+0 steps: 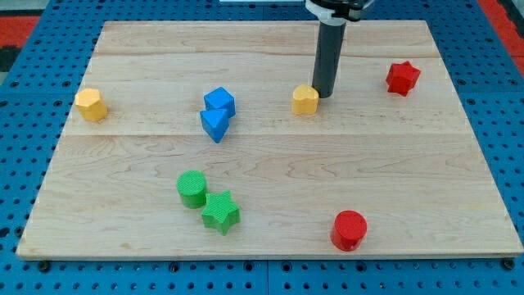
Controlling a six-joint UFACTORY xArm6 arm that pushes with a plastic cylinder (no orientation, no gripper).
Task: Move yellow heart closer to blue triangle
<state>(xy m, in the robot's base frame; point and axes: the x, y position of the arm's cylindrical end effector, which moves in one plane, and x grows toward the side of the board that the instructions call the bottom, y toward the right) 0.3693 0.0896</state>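
Note:
The yellow heart (305,99) lies on the wooden board a little right of centre, toward the view's top. The blue triangle (214,124) lies to its left, near the board's middle, touching a blue cube (219,102) just above it. My rod comes down from the view's top, and my tip (324,96) rests on the board right against the yellow heart's right side.
A yellow hexagon (91,104) sits at the board's left edge. A red star (402,78) is at the upper right. A green cylinder (191,188) and green star (220,211) sit at lower left, a red cylinder (349,229) at lower right.

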